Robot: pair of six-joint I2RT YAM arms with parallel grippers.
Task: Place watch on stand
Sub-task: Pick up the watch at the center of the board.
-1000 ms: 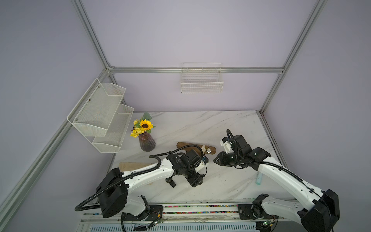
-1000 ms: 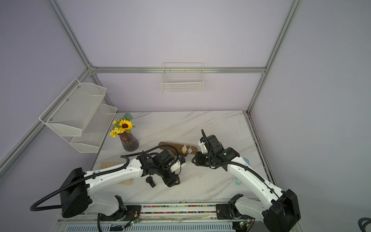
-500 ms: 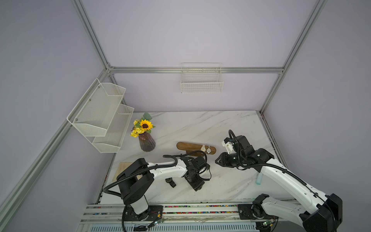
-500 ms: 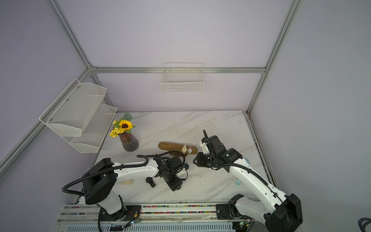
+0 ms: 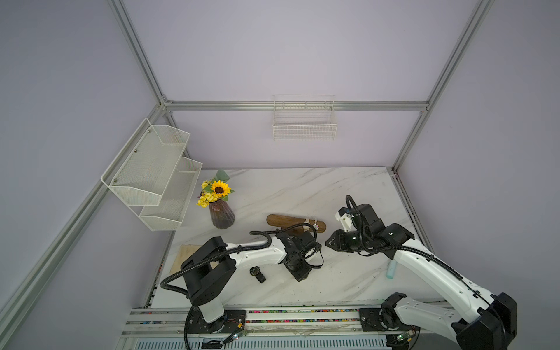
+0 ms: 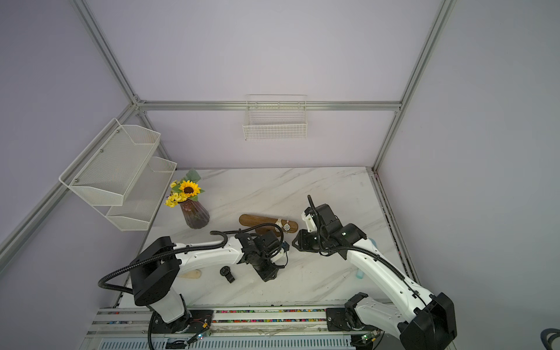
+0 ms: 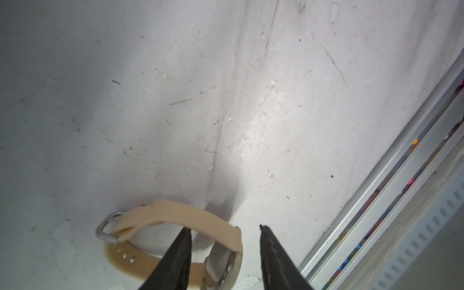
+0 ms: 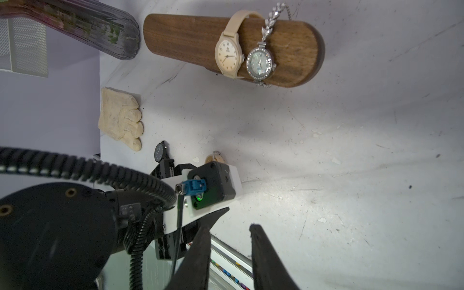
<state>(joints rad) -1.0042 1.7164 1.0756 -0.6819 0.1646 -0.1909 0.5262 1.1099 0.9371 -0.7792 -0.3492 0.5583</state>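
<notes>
Two watches already sit on the stand. In both top views we see its long bar run crosswise over the table, right end slightly nearer the arms. The left gripper points down near the front edge, hiding the tan watch. A black watch lies just beside it, and the right gripper hangs off the stand's right end. In the left wrist view the tan watch lies on the table, strap buckled into a loop, its case cut off by the frame. The jaws straddle the case end, apart, not pinching. In the right wrist view the right gripper is parted and empty. A beige watch and a silver watch face us side by side on the bar, and the tan watch barely peeps past the left wrist camera.
</notes>
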